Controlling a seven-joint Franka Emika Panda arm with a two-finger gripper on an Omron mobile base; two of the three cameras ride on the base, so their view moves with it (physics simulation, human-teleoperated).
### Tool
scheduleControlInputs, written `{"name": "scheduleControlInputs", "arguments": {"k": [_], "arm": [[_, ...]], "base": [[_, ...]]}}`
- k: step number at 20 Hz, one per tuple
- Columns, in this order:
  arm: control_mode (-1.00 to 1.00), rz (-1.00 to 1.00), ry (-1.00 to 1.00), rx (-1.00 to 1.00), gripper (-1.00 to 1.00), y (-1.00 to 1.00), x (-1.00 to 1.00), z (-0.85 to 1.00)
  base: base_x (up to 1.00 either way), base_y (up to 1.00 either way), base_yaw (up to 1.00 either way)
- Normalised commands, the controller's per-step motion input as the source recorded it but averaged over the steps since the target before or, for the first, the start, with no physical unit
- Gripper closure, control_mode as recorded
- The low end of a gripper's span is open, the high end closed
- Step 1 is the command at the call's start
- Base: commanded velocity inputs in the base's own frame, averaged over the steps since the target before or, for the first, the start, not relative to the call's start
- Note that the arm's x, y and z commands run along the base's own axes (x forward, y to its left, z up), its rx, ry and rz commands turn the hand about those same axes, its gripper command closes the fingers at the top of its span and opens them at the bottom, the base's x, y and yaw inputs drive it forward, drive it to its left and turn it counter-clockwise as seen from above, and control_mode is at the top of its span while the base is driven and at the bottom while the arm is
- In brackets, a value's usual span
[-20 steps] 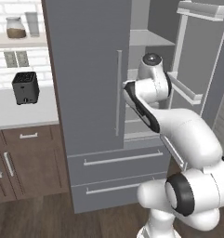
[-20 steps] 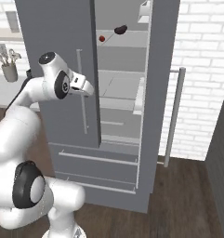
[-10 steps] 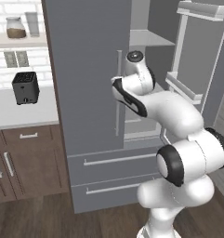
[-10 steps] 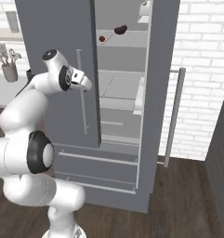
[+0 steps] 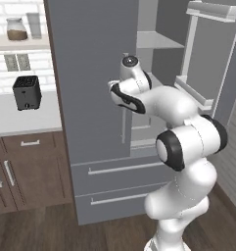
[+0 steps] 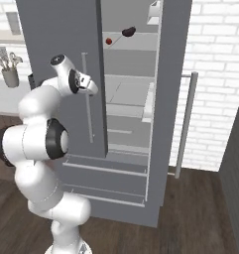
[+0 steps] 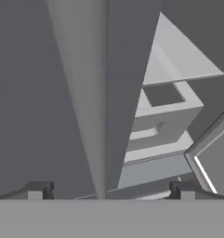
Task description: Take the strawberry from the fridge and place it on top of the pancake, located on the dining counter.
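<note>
The white arm's two dark fingers (image 7: 36,191) stand wide apart, holding nothing, close before the shut left door of the tall matte grey fridge (image 6: 61,34), beside its thin bar handle (image 6: 87,99). Farther in, past the open right door, the tiny red strawberry (image 6: 108,41) sits near the front edge of an upper pale shelf (image 6: 133,41), just beside a dark maroon lump (image 6: 129,32).

No readable text or labels anywhere.

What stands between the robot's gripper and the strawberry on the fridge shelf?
In the right base view, the edge of the closed left fridge door stands between the open gripper and the strawberry, which sits higher up on a shelf beside a dark lump.
</note>
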Motion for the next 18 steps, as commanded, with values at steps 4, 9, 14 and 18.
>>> {"name": "scheduleControlInputs", "arguments": {"k": [4, 9, 14, 18], "arm": [[-1.00, 0.00, 0.00, 0.02, -1.00, 0.16, 0.54, -0.29], [-1.00, 0.00, 0.00, 0.02, -1.00, 0.02, 0.42, -0.23], [-1.00, 0.00, -0.05, 0.00, -1.00, 0.00, 0.34, -0.24], [-1.00, 0.00, -0.19, 0.00, 1.00, 0.11, 0.46, -0.53]], "base": [[0.00, 0.00, 0.00], [0.00, 0.00, 0.00], [0.00, 0.00, 0.00], [0.00, 0.00, 0.00]]}}
